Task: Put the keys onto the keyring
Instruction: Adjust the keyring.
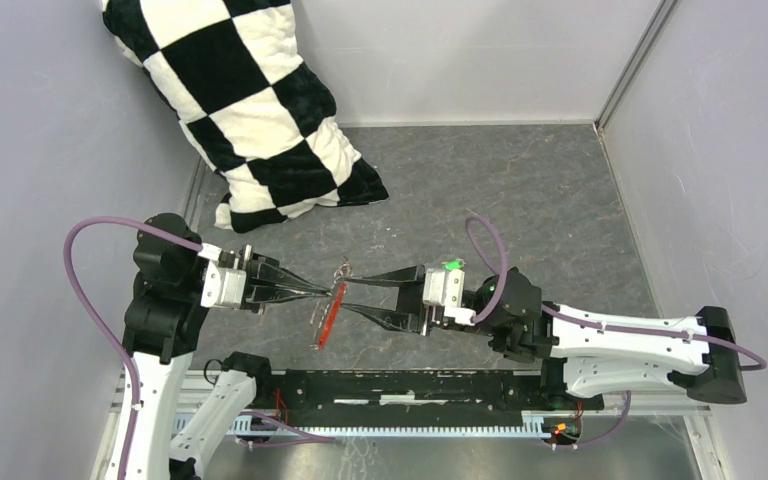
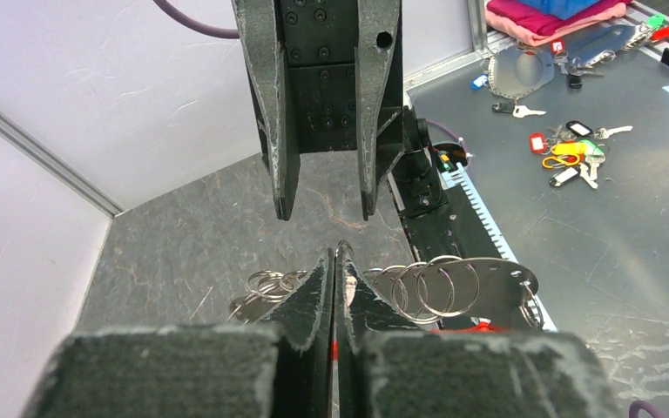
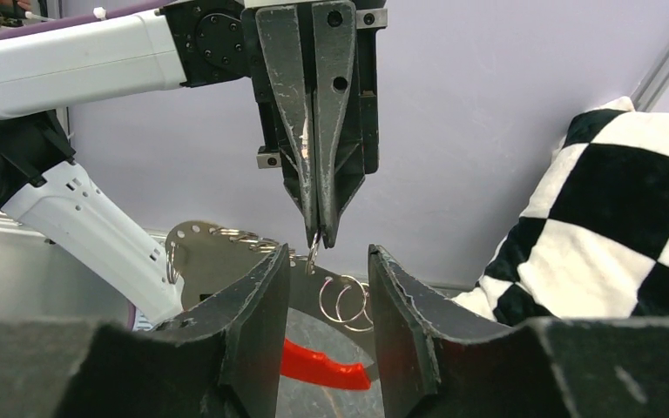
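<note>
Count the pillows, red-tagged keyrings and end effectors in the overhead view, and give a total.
Pillow: 1
Red-tagged keyring: 1
End effectors: 2, the left end effector and the right end effector
Total: 4

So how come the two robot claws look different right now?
The left gripper has its fingers pressed together; the right gripper has its fingers apart. The left gripper pinches a thin ring of the keyring, whose red tag hangs below; the right gripper holds nothing, with its fingers on either side of that ring. Both are black, two-fingered, and point tip to tip at each other.
</note>
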Available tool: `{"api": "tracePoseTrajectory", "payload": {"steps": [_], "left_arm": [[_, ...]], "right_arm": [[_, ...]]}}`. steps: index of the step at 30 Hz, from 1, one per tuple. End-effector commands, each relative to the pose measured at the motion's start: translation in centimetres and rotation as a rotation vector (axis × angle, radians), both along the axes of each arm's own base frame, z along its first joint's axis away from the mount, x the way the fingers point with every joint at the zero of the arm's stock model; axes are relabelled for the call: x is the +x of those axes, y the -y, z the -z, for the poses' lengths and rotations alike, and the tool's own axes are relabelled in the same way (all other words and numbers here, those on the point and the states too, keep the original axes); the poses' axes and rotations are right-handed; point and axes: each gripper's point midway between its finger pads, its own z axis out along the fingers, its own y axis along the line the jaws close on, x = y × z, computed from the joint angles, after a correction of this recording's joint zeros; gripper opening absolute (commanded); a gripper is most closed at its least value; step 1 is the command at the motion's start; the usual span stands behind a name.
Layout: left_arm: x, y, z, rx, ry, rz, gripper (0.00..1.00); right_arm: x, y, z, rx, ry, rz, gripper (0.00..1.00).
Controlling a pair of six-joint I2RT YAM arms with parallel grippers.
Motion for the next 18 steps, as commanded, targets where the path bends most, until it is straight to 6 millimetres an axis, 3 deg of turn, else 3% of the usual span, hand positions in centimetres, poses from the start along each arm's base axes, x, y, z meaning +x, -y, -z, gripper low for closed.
{"api": "tracePoseTrajectory", "payload": {"steps": [1, 18], "left_arm": [[-0.3, 0.0, -1.0, -0.014, 0.078, 0.005, 0.02], [-0.3, -0.1, -1.0, -0.014, 0.088, -0.015, 0.02]], "right_arm": [[0.5, 0.1, -1.8, 0.075, -0.026, 0.015, 0.44], [1.2, -1.5, 0.1, 0.048, -0.087, 0.022, 0.35]]}}
